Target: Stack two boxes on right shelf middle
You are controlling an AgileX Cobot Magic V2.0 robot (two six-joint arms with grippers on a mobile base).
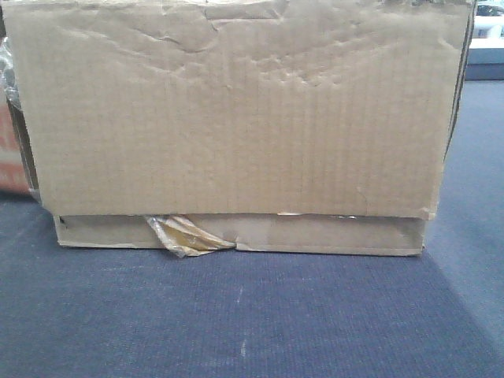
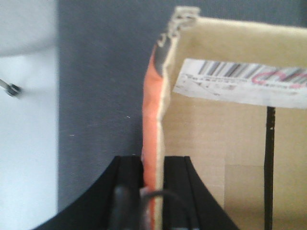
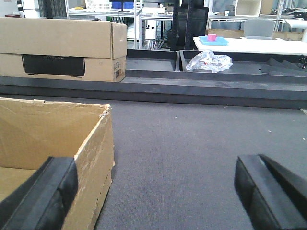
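In the front view the tall brown box (image 1: 236,110) rests on the flat box (image 1: 315,235), whose yellowish tape (image 1: 185,235) is peeling at the front. Both stand on dark carpet. My left gripper (image 2: 153,163) is shut on the tall box's left wall (image 2: 156,105), which is orange outside and brown inside. A barcode label (image 2: 240,81) is stuck inside the box. My right gripper (image 3: 153,191) is open astride the box's right wall (image 3: 98,158), with one finger (image 3: 38,191) inside and the other finger (image 3: 268,191) over the carpet. Shelving is in view.
Dark carpet (image 1: 252,315) spreads in front of and beside the stack. Behind it in the right wrist view are another cardboard carton (image 3: 62,48), black trays (image 3: 153,64) holding a crumpled plastic bag (image 3: 208,61), and a white table (image 3: 249,44). A white surface (image 2: 24,143) lies left of the box.
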